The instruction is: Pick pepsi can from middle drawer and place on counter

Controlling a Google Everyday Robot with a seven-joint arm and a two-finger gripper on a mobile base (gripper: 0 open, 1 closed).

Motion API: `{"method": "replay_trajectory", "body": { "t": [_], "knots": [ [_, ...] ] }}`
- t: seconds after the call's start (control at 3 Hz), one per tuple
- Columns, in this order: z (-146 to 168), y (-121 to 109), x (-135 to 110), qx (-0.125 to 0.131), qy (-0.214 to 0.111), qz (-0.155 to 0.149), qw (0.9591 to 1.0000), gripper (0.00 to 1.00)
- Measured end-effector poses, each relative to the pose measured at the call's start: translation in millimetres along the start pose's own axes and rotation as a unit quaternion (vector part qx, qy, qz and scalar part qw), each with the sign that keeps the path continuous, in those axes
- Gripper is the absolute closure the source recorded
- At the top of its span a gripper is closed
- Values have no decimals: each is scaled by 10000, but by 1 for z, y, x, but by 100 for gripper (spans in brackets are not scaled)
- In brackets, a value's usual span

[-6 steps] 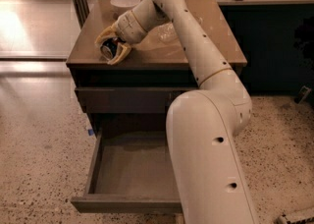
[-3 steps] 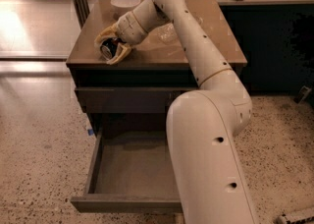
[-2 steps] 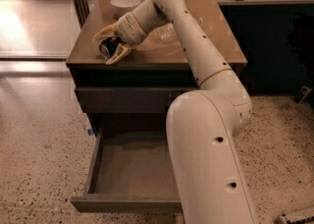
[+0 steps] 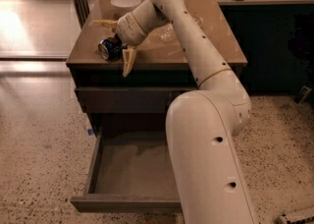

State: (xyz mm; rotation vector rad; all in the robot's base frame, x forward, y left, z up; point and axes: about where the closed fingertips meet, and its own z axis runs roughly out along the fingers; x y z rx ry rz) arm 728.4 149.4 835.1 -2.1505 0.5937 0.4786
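Note:
The pepsi can (image 4: pixel 109 49) lies on its side near the front left edge of the counter (image 4: pixel 216 41), silver end facing left. My gripper (image 4: pixel 110 47) is over the counter with its two tan fingers (image 4: pixel 129 60) spread wide on either side of the can, open, apparently not gripping it. The middle drawer (image 4: pixel 127 202) is pulled out below, and its grey floor shows nothing in it.
A white bowl (image 4: pixel 125 3) stands at the counter's back left. A clear plastic object (image 4: pixel 169 32) lies behind my wrist. A closed drawer front (image 4: pixel 132 98) sits under the counter. My arm's large white link (image 4: pixel 211 159) covers the drawer's right side. Speckled floor (image 4: pixel 39 159) lies to the left.
The gripper was shut around the can over the counter's front left. Its fingers have now spread apart and the can rests on the counter.

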Motion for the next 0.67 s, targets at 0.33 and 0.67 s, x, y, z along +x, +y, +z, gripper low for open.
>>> {"method": "replay_trajectory", "body": {
  "t": [0.33,0.67],
  "knots": [
    [-22,-8,-4,262,92,-60,9996,0],
    [-72,-16,-19,609,456,-188,9969,0]
  ]
}}
